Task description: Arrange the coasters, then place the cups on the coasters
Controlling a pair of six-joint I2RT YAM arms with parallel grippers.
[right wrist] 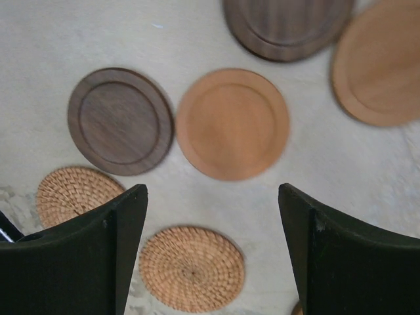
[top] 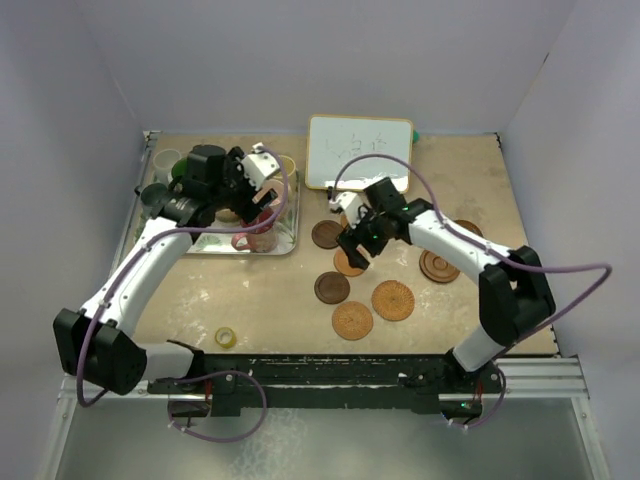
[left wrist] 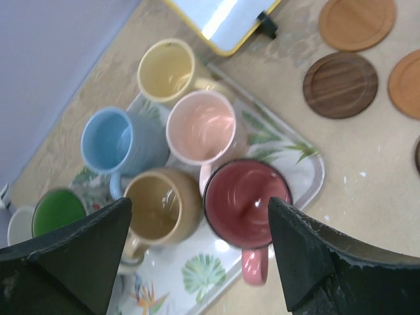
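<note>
Cups (left wrist: 200,128): eight showing; coasters (right wrist: 231,123): at least six.

Eight mugs show, one of each colour: yellow (left wrist: 167,69), light blue (left wrist: 108,141), pink (left wrist: 200,126), tan (left wrist: 154,205), red (left wrist: 239,202), green-lined (left wrist: 58,211), white (left wrist: 18,226), and a dark one (top: 155,197) by the table's left edge. The coasters also number eight: two dark wood (right wrist: 121,121), two light wood (right wrist: 233,125), two woven rattan (right wrist: 191,268), one ringed (top: 439,266) and one half hidden (top: 467,228). There is one leaf-patterned tray (left wrist: 289,141), one whiteboard (top: 358,150) and one yellow tape roll (top: 226,337).
</note>
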